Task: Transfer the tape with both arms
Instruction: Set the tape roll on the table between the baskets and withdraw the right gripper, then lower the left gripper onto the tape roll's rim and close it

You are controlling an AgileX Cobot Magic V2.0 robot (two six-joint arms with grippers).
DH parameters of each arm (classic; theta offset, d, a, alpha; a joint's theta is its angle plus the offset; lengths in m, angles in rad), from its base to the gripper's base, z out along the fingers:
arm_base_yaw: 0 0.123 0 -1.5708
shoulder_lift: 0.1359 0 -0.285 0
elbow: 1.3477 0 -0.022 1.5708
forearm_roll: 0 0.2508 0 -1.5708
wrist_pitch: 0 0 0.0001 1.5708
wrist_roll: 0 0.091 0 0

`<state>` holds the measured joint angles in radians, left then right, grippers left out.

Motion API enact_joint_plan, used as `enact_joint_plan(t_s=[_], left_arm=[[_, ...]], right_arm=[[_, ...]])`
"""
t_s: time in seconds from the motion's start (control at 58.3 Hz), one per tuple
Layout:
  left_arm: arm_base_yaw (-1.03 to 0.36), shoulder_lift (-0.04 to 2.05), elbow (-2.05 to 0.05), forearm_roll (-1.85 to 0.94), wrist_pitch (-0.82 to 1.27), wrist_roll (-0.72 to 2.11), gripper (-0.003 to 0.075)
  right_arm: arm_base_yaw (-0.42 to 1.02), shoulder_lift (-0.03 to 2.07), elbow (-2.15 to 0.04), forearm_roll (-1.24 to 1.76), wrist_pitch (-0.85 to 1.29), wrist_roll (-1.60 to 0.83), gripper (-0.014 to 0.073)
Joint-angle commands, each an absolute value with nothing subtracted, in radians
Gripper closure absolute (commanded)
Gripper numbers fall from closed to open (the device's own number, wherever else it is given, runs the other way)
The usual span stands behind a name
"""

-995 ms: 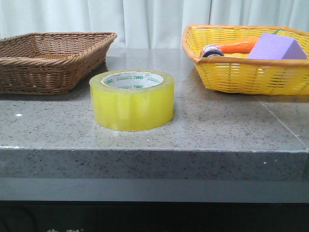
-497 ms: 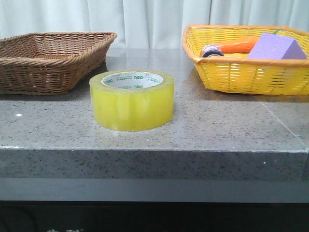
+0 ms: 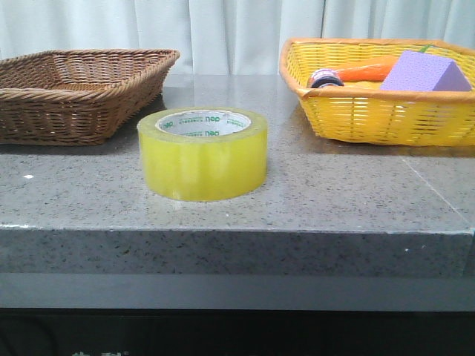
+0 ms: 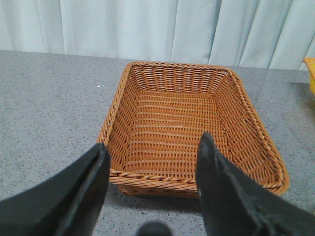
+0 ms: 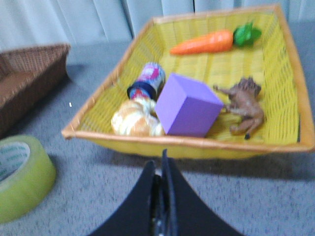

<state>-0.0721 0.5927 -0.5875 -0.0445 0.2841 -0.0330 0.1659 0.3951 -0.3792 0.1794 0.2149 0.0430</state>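
tape (image 3: 202, 154): glossy translucent plastic | table (image 3: 334, 200): speckled polished stone | baskets: woven wicker

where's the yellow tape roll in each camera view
Front view: the tape stands flat on the table, centre, between the two baskets.
Left wrist view: not in it.
Right wrist view: the tape sits at the lower left edge, partly cut off.
Shared landmark: the brown wicker basket, seen in all three views.

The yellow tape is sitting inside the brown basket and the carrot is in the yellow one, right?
Not quite. The tape sits on the table, between the baskets, as the front view shows. The brown basket is empty. The carrot is in the yellow basket.
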Motion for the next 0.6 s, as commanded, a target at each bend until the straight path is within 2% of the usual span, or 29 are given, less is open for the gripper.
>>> enact_joint_plan(t_s=[0.0,0.103,0.206,0.463,0.583], left_arm=[[-0.083,0.604,-0.635,-0.076,0.281,-0.041,0.0334],[-0.127,0.66,-0.695,-0.087,0.468,-0.041,0.0334],[-0.206,0.74,-0.757,-0.109,0.569,-0.041,0.0334],[-0.438,0.971,-0.879,-0.192,0.594,-0.07,0.0332],[-0.514,1.097,-0.945,-0.194,0.594,-0.099,0.0295]], right_arm=[[0.161,0.372,-0.4,0.175,0.091,0.04,0.0715],[0.161,0.371,-0.4,0.175,0.092,0.04,0.0715],[0.161,0.371,-0.4,0.175,0.09,0.04,0.0715],[0.161,0.371,-0.4,0.175,0.09,0.04,0.0715],[0.161,0.371,-0.4,0.175,0.09,0.04,0.0715]])
